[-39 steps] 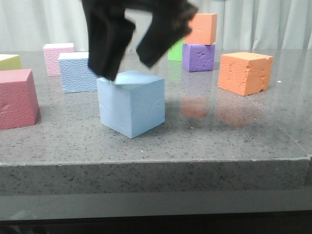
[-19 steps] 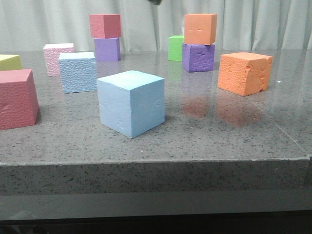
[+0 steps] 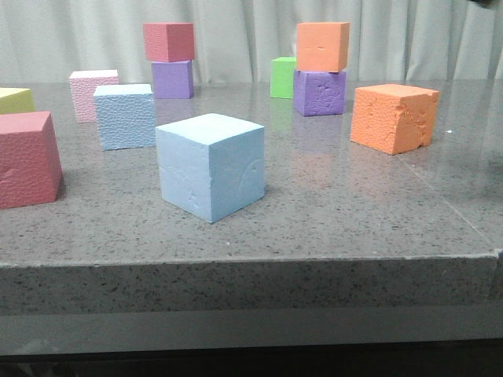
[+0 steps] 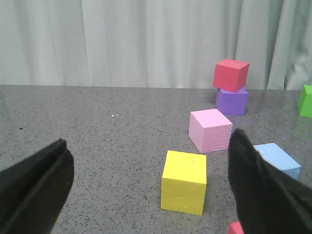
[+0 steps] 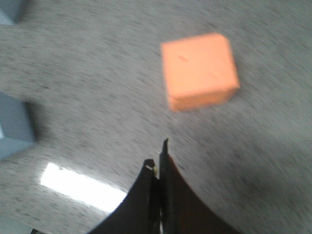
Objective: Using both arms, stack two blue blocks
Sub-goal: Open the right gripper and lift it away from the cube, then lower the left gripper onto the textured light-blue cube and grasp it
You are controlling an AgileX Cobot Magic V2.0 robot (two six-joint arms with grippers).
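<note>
The smooth blue block point(image 3: 211, 165) sits alone near the table's front middle. The pebbled blue block point(image 3: 126, 115) stands behind it to the left, next to the pink cube; its corner shows in the left wrist view point(image 4: 282, 158) behind a finger. Only a dark gripper tip shows in the front view, at the top right edge. My left gripper point(image 4: 150, 140) is open and empty, hovering above the table with a yellow cube point(image 4: 184, 181) between its fingers' lines. My right gripper point(image 5: 158, 157) is shut and empty, above bare table near an orange cube point(image 5: 199, 70); that view is blurred.
A red cube point(image 3: 27, 157) and yellow cube point(image 3: 16, 99) stand at the left. A pink cube point(image 3: 93, 93), red-on-purple stack point(image 3: 170, 61), green cube point(image 3: 283, 77), orange-on-purple stack point(image 3: 321, 69) and a large orange cube point(image 3: 393, 116) stand behind. Table edge point(image 3: 251, 263) is in front.
One second ago a black gripper hung open over the smooth blue block's top. It has lifted almost out of the front view, leaving the block in place.
</note>
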